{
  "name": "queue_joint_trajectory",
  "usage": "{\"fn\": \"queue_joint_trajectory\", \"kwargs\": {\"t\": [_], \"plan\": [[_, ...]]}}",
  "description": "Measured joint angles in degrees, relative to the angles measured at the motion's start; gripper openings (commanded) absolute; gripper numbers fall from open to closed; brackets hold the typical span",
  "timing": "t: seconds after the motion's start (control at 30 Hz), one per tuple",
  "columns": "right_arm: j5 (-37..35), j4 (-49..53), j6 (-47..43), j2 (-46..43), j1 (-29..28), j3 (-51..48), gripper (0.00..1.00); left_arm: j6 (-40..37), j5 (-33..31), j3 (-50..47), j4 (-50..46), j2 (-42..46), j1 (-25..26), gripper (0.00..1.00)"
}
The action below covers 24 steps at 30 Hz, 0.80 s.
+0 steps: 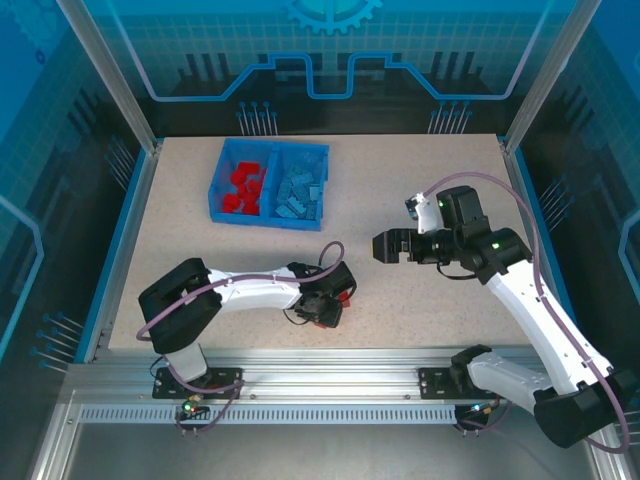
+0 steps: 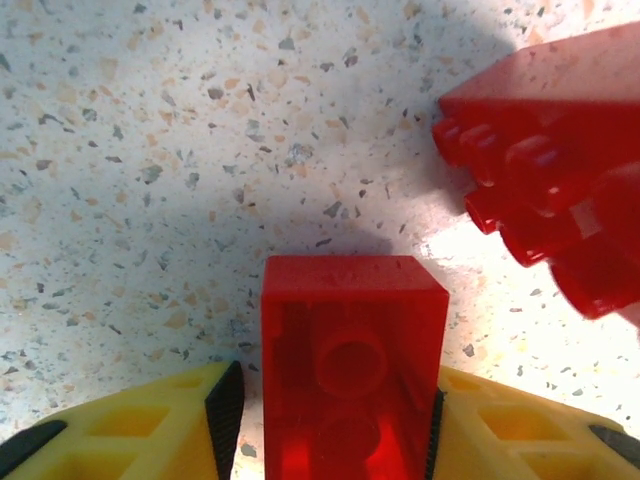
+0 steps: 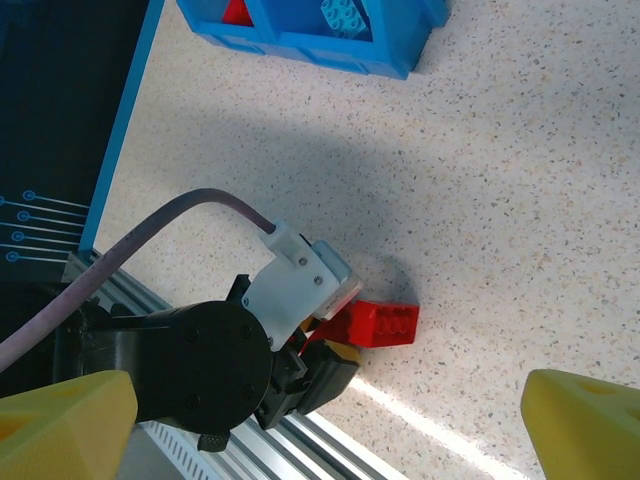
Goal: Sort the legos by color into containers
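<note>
At the table's (image 1: 430,170) near edge, the left gripper (image 2: 335,390) is set around a red brick (image 2: 350,340) that lies studs-down with its hollow underside up. The jaws are parted and not clamped. The right pad (image 2: 434,430) is seen at the brick's side, while a sliver of table is seen between the left pad (image 2: 228,410) and the brick. A second red brick (image 2: 540,160) stands just beside it, on its end with studs shown, untouched by either pad.

The tray (image 1: 262,216) is placed at the far left of the table, well apart from both grippers. Red bricks (image 1: 243,186) are held in its left compartment and light blue bricks (image 1: 300,190) in its right.

The right gripper (image 1: 383,246) is seen right of centre, pointed toward the left arm. Its yellow fingers (image 3: 70,420) are spread wide and nothing is held between them.
</note>
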<state>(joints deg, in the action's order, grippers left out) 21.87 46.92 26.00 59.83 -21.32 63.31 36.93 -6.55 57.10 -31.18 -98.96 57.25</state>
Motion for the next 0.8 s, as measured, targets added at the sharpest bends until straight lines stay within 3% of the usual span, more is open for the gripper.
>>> {"fn": "queue_joint_trajectory", "kwargs": {"t": [0.2,0.5,0.67,0.8], "plan": [[2.60,-0.17,-0.07,0.07,0.02,-1.84,1.00,0.39,-1.11,-1.03,0.83,0.74,0.13,0.30],[8.68,-0.26,-0.07,3.96,0.00,-4.87,0.99,0.22,-3.93,-1.81,1.25,5.79,-1.38,0.22],[8.02,-0.96,0.17,2.91,0.00,-4.87,1.00,-1.95,-6.36,-0.70,-0.04,14.34,-8.52,0.22],[6.56,-1.11,0.44,1.53,0.00,-4.85,1.00,-6.36,-7.61,3.93,-0.72,18.73,-18.71,0.21]]}}
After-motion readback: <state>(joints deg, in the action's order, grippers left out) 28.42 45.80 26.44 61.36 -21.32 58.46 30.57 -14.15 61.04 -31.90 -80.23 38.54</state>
